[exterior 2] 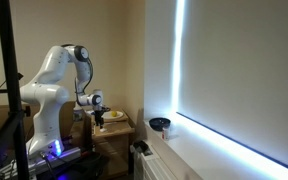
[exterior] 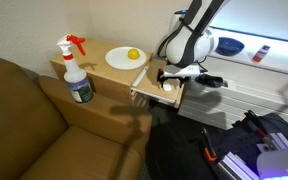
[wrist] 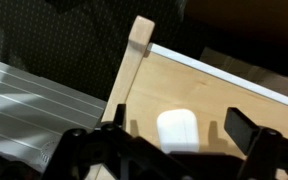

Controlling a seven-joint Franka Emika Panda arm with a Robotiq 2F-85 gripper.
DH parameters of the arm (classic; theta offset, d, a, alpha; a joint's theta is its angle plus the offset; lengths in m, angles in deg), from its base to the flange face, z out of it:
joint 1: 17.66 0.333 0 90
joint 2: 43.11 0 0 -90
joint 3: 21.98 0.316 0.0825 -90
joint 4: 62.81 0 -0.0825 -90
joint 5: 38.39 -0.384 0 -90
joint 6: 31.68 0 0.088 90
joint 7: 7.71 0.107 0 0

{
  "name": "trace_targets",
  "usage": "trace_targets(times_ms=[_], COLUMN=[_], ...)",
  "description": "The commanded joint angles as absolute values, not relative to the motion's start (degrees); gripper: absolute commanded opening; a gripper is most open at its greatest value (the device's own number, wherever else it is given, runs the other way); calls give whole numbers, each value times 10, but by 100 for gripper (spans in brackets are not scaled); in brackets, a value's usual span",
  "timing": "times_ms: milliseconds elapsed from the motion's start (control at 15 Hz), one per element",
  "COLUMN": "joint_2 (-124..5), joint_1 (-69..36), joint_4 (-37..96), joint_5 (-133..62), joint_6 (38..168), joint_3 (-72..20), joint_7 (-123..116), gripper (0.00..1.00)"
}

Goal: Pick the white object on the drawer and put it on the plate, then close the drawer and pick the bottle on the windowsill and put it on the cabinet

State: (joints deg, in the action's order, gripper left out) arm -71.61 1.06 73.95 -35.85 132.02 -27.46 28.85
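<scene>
White object (wrist: 178,130) between spread gripper (wrist: 177,137) fingers, apparently untouched.

The drawer (wrist: 214,95) is showing pale, smooth, matt wood; the white object (wrist: 178,130) inside it is looking smooth, slightly glossy. Close to the drawer, the sofa (exterior: 19,105) is showing matt brown upholstery.

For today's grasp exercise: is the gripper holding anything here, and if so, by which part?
Nothing is held. The gripper hangs open over the white object in the drawer, jaws apart.
</scene>
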Motion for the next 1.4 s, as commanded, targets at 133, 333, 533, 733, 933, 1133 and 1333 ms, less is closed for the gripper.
trace_targets(times_ms=[133, 333, 533, 733, 933, 1133, 1333], joint_2=[-805, -836, -853, -854, -852, -849, -823], joint_1=[24, 3, 5, 8, 15, 23, 17], joint_4=[677, 646, 628, 623, 620, 622, 636], joint_5=[-411, -454, -477, -484, -485, -482, -479], joint_6=[1353, 1348, 1350, 1352, 1353, 1354, 1354], joint_3=[-293, -271, -273, -272, -275, -282, -276], joint_7=[344, 336, 336, 335, 338, 342, 327], gripper=[100, 100, 75, 62, 39, 27, 27])
